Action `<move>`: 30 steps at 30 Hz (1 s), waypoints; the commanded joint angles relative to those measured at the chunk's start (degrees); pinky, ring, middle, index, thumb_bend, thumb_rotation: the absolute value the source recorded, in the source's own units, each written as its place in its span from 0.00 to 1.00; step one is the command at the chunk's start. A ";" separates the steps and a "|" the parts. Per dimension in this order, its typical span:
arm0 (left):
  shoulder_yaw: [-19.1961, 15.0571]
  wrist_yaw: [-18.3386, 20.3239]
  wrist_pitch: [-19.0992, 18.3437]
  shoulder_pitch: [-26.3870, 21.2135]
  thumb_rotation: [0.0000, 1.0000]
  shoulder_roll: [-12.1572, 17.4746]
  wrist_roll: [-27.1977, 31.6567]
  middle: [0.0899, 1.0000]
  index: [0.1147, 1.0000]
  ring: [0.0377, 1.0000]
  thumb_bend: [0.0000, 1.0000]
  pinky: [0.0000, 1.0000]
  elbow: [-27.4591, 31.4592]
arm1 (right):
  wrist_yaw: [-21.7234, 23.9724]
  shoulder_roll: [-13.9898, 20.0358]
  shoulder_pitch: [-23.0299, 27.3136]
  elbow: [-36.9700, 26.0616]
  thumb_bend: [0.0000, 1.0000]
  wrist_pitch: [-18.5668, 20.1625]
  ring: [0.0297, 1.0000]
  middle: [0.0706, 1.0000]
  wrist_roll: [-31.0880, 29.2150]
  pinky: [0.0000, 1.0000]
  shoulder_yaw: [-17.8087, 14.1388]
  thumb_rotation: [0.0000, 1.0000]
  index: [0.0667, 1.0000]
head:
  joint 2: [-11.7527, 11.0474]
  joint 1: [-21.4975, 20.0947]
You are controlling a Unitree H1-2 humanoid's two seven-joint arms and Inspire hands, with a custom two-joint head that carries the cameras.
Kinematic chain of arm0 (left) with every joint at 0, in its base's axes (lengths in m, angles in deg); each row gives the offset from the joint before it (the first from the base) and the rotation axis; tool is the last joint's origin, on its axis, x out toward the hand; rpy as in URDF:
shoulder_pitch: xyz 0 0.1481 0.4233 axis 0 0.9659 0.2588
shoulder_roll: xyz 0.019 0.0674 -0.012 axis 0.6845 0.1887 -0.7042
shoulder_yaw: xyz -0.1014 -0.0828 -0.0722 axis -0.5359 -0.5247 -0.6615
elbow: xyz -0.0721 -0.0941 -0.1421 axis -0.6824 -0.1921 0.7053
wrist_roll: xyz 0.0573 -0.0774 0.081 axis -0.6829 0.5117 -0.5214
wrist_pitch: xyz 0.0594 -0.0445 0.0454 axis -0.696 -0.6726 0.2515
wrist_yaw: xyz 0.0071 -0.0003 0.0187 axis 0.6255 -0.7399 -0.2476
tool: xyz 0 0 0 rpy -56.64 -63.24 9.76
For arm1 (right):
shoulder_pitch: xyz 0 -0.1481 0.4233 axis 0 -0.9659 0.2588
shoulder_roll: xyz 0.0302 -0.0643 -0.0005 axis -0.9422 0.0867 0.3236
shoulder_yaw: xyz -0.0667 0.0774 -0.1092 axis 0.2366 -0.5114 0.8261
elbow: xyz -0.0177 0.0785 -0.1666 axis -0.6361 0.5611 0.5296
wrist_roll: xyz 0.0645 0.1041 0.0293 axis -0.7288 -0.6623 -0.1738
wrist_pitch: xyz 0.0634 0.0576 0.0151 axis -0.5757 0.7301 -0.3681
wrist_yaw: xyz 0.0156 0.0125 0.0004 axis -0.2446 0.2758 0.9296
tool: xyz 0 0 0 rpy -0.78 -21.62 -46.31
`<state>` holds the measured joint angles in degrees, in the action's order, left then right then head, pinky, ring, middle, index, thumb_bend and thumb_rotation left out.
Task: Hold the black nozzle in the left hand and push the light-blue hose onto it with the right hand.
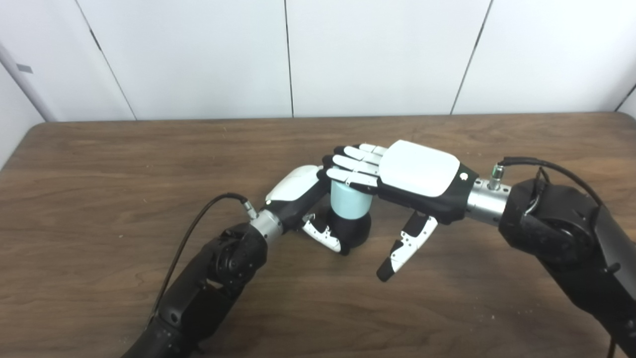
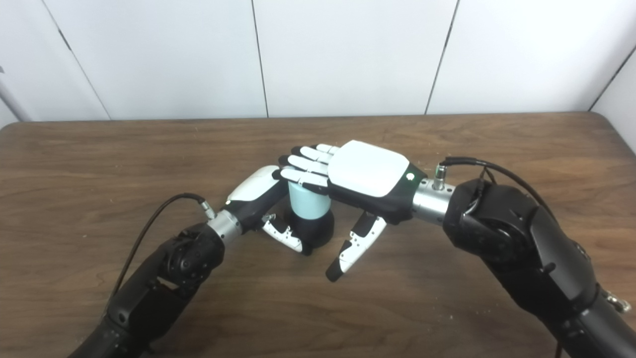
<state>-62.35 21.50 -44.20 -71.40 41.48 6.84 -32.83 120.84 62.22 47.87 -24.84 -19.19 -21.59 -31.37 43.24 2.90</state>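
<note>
two hands are shown meeting at mid-table in the left eye view. the left hand (image 1: 310,206) is wrapped around the black nozzle (image 1: 354,229), which stands upright on the wooden table (image 1: 99,164), its thumb curled across the near side of the base. one light-blue hose (image 1: 350,200), a short upright piece, is seen seated on top of the nozzle. the right hand (image 1: 397,176) is laid flat over the hose's top, fingers (image 1: 350,166) held straight and close together, thumb hanging down free to the right; nothing is gripped by it, and whether the palm side actually presses on the hose cannot be told.

in the right eye view the same stack is seen: hose (image 2: 309,201) above nozzle (image 2: 315,229), just left of table centre, between the two wrists. the left hand (image 2: 266,196) is closed on the nozzle; the right hand (image 2: 357,174) is spread flat above.

the hose is judged light and somewhat pliable, likely to buckle or tilt if pushed off-axis, so pressure is best put squarely on its top rim. the nozzle is judged rigid and smooth, best held low around its wide base.

counted: one nozzle, one hose, two hands, one table.
</note>
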 commanded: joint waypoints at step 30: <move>-0.30 3.24 -2.72 0.88 0.00 1.61 -0.47 0.41 0.44 0.57 0.52 1.00 -2.60 | -2.06 0.86 -1.50 1.72 0.71 -7.46 1.00 0.98 11.72 0.97 1.13 0.77 0.92 | 0.19 0.07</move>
<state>-62.62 21.73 -44.02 -71.45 41.47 7.28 -33.06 115.58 61.93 46.88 -24.55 -25.81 -11.96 -31.01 43.42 2.90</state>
